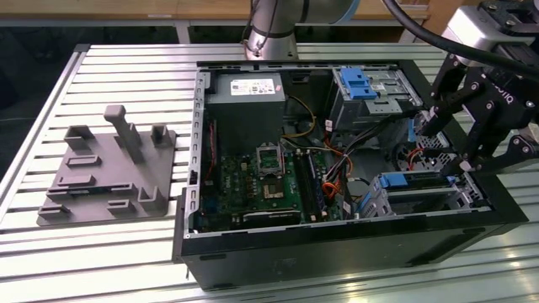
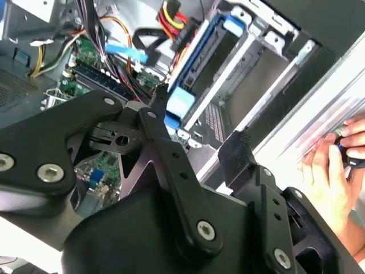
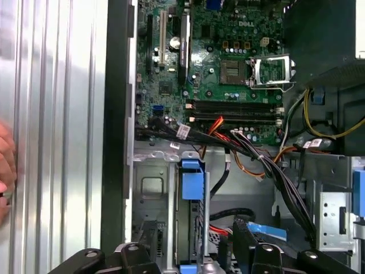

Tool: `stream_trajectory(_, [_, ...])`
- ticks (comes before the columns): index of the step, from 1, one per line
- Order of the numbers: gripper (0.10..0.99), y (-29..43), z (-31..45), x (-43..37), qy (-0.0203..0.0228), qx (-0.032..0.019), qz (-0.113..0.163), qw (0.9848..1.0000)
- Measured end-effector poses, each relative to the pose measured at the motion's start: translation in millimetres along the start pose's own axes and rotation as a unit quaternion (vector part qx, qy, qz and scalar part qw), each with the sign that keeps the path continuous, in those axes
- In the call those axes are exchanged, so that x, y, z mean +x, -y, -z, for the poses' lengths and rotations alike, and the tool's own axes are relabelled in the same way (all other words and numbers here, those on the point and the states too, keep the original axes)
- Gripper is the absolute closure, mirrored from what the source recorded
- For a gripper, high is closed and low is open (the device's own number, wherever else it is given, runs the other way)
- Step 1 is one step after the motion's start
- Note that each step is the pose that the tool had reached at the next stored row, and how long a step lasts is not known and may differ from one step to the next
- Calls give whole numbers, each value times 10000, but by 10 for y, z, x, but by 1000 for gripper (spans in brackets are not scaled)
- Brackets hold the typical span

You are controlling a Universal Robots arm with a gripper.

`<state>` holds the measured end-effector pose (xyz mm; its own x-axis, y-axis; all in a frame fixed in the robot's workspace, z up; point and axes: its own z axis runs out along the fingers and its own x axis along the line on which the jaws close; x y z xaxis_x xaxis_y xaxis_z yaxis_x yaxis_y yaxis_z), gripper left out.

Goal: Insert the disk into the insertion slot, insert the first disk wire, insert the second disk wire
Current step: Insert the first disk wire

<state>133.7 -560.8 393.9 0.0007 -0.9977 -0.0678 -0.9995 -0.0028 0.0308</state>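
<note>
The disk point(image 1: 418, 184), silver-grey in its blue carrier point(image 3: 191, 178), lies inside the insertion slot point(image 1: 459, 201), a low perforated metal cage at the case's near corner on the exterior view's right. My gripper point(image 1: 453, 150) hangs just above that cage, open, with nothing between its black fingers point(image 2: 161, 100). In both wrist views the blue carrier point(image 2: 181, 106) shows beyond the gripper point(image 2: 199, 117). A flat light-blue cable point(image 2: 128, 52) and red wires point(image 2: 173, 16) lie loose beside the disk's end; I cannot tell whether any is plugged in.
The open computer case point(image 1: 337, 249) lies on a slatted metal table point(image 1: 126, 63). A taller bay with a blue latch point(image 1: 360, 85) stands at the back. A grey fixture point(image 1: 105, 173) sits at the exterior view's left. A person's hand point(image 2: 336, 165) rests by the case wall.
</note>
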Motion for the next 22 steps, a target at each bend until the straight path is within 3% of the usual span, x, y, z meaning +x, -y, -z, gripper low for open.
stream_trajectory(9, [451, 156, -36, -265, -13, -5, -1, 10000])
stream_trajectory(14, [451, 309, -63, -289, -14, -15, -5, 10000])
stream_trajectory(18, [451, 316, -85, -287, -89, -11, -114, 9999])
stream_trajectory(22, [451, 326, -134, -325, -131, -6, -174, 9998])
